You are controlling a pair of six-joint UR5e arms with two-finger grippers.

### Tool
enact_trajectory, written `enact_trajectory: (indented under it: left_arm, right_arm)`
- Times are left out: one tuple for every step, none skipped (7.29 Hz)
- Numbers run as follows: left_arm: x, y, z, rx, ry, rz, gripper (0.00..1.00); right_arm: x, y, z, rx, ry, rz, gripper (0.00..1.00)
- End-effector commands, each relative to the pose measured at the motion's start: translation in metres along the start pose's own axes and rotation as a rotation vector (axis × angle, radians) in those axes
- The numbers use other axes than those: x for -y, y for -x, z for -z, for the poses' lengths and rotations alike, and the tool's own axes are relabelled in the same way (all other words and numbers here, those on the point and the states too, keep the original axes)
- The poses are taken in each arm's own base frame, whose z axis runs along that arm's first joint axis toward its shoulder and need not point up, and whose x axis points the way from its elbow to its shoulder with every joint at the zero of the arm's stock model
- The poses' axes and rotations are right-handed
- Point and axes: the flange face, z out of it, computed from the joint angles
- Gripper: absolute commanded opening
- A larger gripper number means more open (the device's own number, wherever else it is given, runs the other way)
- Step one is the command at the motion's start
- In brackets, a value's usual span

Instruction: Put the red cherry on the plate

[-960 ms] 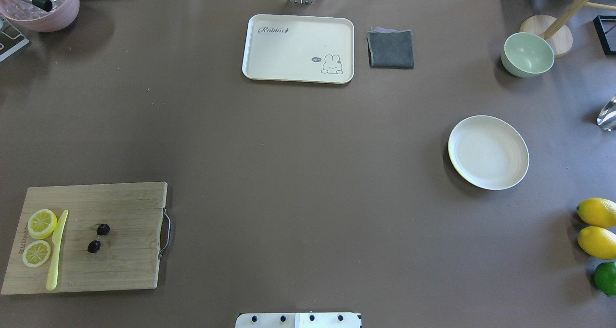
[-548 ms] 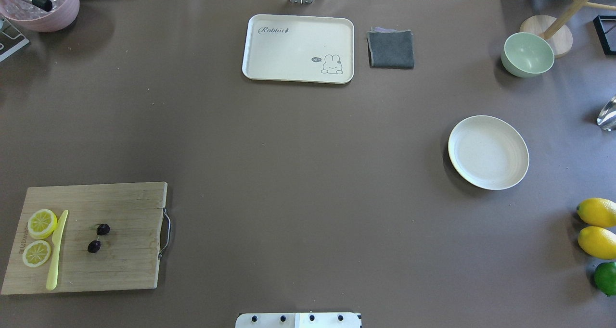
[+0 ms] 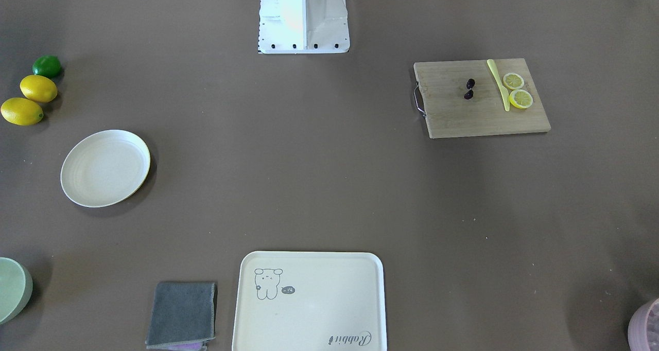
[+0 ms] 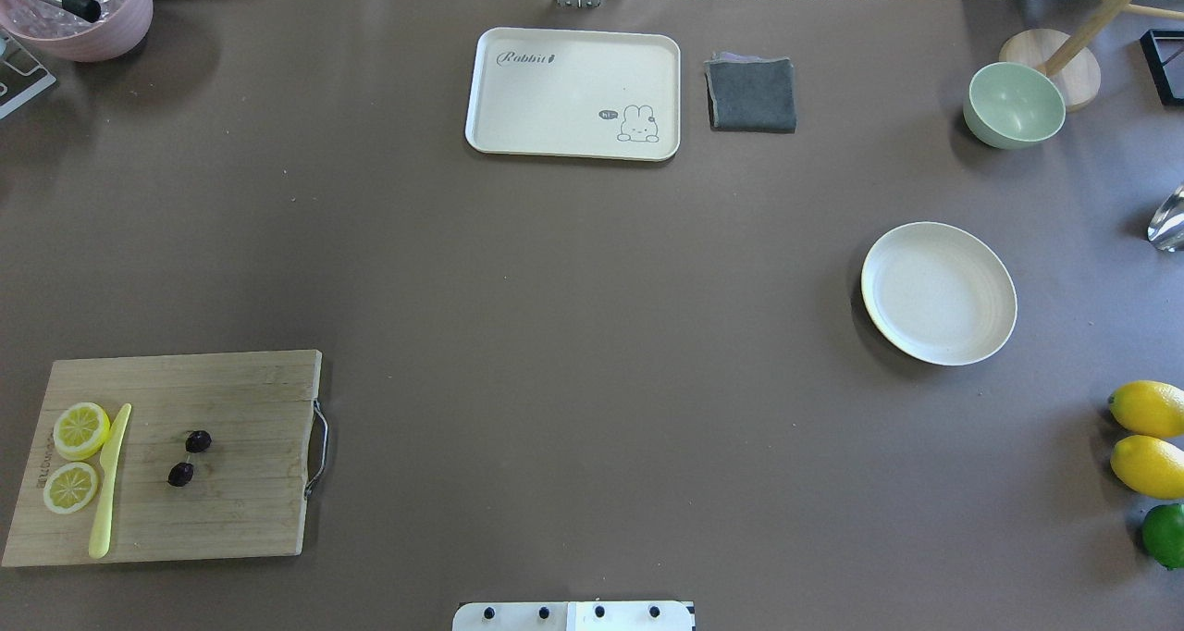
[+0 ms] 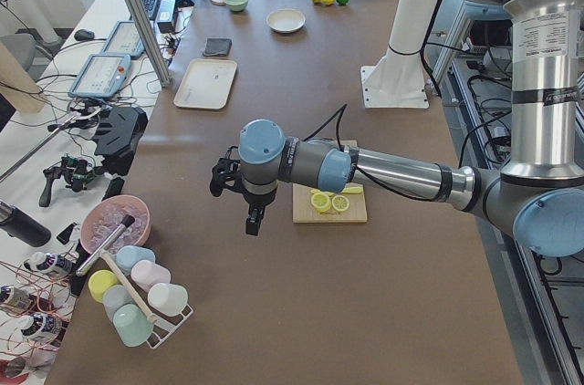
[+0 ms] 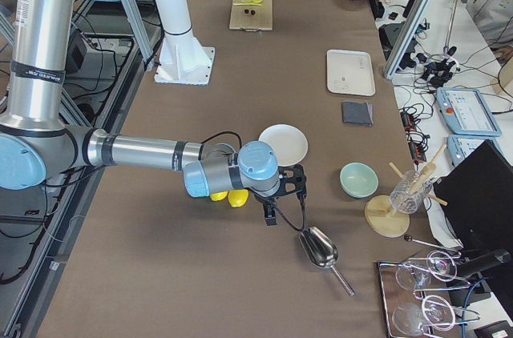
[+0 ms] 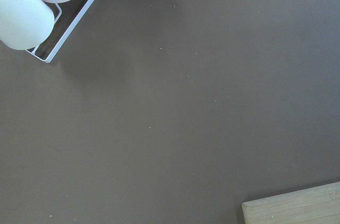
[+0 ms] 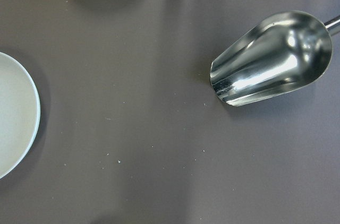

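Observation:
The red cherry (image 4: 198, 441), a pair of tiny dark fruits on one stem, lies on the wooden cutting board (image 4: 231, 520) at the near left, also seen from the front as the cherry (image 3: 470, 84). The round cream plate (image 4: 938, 293) sits bare at the right, far from the board, with its edge showing in the right wrist view (image 8: 13, 112). My left gripper (image 5: 254, 221) hangs above the table beyond the board's left end. My right gripper (image 6: 271, 216) hovers past the plate (image 6: 283, 144), near a metal scoop. Whether either gripper is open or shut, I cannot tell.
On the board lie two lemon slices (image 4: 80, 429) and a yellow knife (image 4: 109, 483). A rabbit tray (image 4: 573, 92), grey cloth (image 4: 751, 94) and green bowl (image 4: 1014, 105) stand at the back. Lemons (image 4: 1147, 437) and a lime (image 4: 1164, 535) sit near right, beside the scoop (image 8: 271, 59). A cup rack (image 5: 137, 298) stands far left.

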Motion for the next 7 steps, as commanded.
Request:
enact_trajectory:
  left_arm:
    - [0.004, 0.003, -0.005, -0.001, -0.012, -0.015, 0.98]
    - [0.001, 0.001, -0.004, -0.003, -0.013, -0.020, 0.98]
    - [0.001, 0.001, -0.003, -0.001, -0.019, -0.029, 0.98]
    - [-0.001, 0.003, -0.005, -0.003, -0.023, -0.036, 0.98]
    - [-0.002, 0.003, -0.006, -0.005, -0.023, -0.033, 0.98]
    - [-0.007, 0.004, -0.006, -0.004, -0.022, -0.033, 0.98]
    - [-0.009, 0.005, -0.007, -0.005, -0.032, -0.040, 0.98]
  right_arm:
    - [-0.003, 0.005, -0.004, 0.012, -0.013, 0.035, 1.00]
    - [-0.002, 0.012, -0.013, 0.018, 0.009, 0.055, 1.00]
    - [-0.001, 0.022, -0.024, 0.025, 0.034, 0.078, 1.00]
    - [0.004, 0.031, -0.031, 0.034, 0.050, 0.085, 1.00]
    - [0.006, 0.048, -0.047, 0.056, 0.086, 0.096, 1.00]
    - [0.029, 0.075, -0.060, 0.075, 0.104, 0.042, 1.00]
    - [0.037, 0.093, -0.080, 0.072, 0.135, 0.046, 0.99]
